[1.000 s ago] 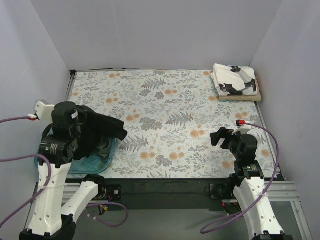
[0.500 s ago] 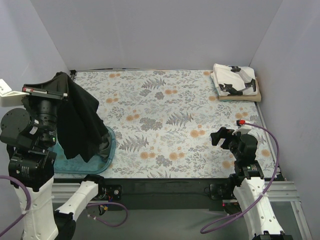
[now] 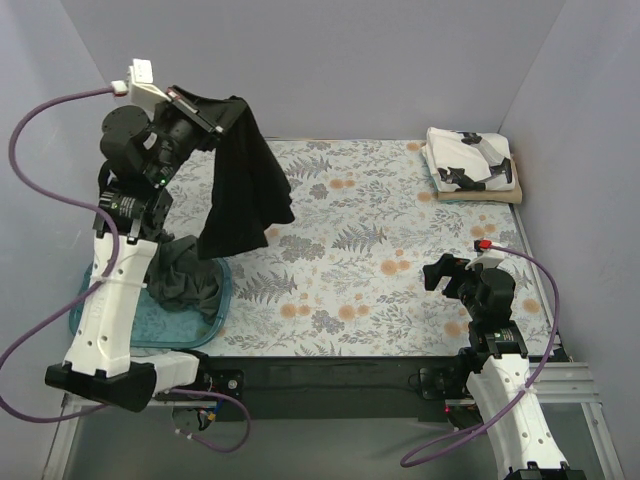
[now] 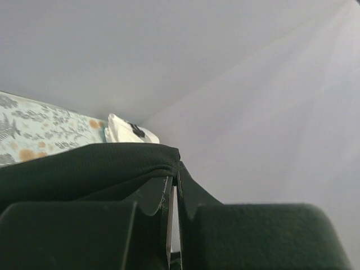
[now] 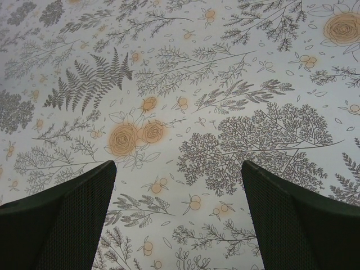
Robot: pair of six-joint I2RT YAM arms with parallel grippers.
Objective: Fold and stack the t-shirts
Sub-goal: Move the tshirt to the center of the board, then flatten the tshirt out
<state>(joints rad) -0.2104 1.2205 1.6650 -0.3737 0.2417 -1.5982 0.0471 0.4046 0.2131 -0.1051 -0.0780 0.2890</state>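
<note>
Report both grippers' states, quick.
Left gripper: closed on the black t-shirt.
Right gripper: open, holding nothing.

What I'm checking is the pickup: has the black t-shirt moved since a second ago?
Yes. The black t-shirt rose out of the blue tub, toward the back wall.

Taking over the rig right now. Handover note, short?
Left gripper: shut on the black t-shirt, raised high; the shirt hangs unfolded over the left of the tablecloth.
Right gripper: open, empty, low over the tablecloth at near right.
Grey-green t-shirt: crumpled in the blue tub, near left.
Done: white printed t-shirt folded on the folded tan t-shirt, far right corner.
Left: fold the black, then the grey-green, and add both to that stack.
</note>
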